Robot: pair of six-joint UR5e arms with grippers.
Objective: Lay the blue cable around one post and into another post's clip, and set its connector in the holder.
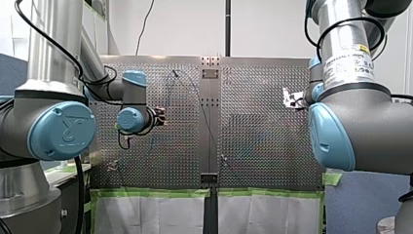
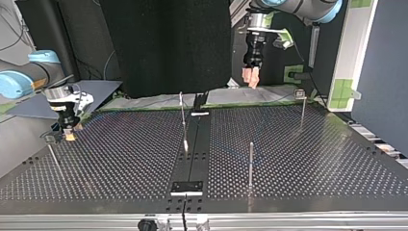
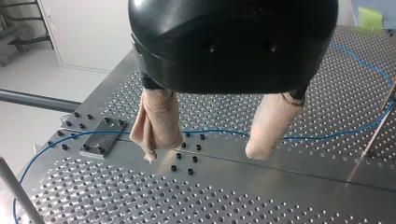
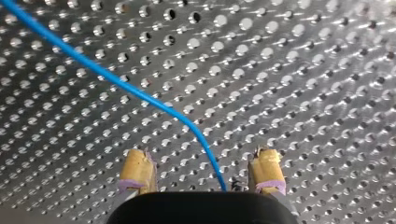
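Fingers [image 4: 137, 170] of your right gripper [image 4: 201, 156] stand wide apart, yellow pads showing, and the blue cable [image 4: 116, 79] runs down between them, touching neither pad. It then passes out of sight under the gripper body. Fingers [image 3: 159, 116] of your left gripper [image 3: 205, 151], wrapped in beige, also hang well apart and hold nothing. The cable [image 3: 303, 137] lies flat on the perforated table [image 3: 140, 196] below them and curves off toward a thin post [image 3: 378, 130].

In the top view your right gripper [image 2: 69, 132] points down, low over the table at the view's left, while your left gripper [image 2: 250, 77] points straight down high above the far edge. In that view you can barely trace the cable, and you cannot make out its connector in any view
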